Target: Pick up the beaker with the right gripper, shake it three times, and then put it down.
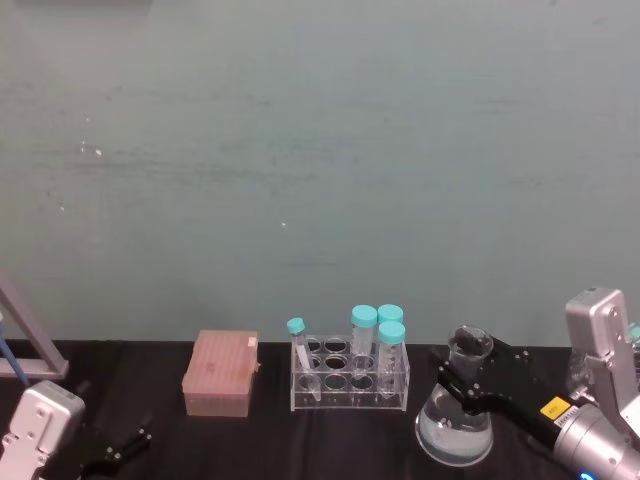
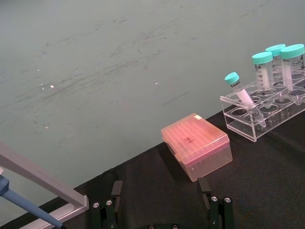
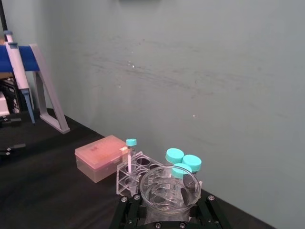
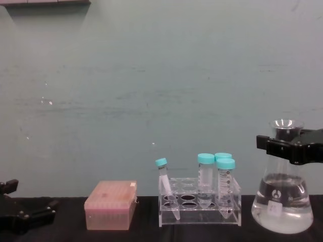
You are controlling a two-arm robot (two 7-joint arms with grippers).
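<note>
The beaker (image 1: 455, 422) is a clear conical flask with liquid in its wide base, standing at the right of the black table, right of the tube rack. In the chest view the beaker (image 4: 282, 204) shows a small white label and rises above the rack. My right gripper (image 1: 462, 378) comes in from the right, and its black fingers (image 4: 290, 147) are closed across the narrow neck just under the flared rim (image 3: 170, 187). The base sits at about table level. My left gripper (image 2: 161, 191) rests open and empty near the table's front left corner (image 1: 125, 445).
A clear rack (image 1: 350, 378) with several blue-capped tubes (image 4: 207, 174) stands mid-table, close to the beaker's left. A pink tip box (image 1: 220, 372) lies left of the rack. A grey pipette stand (image 3: 47, 90) with a blue pipette is at the far left. A teal wall is behind.
</note>
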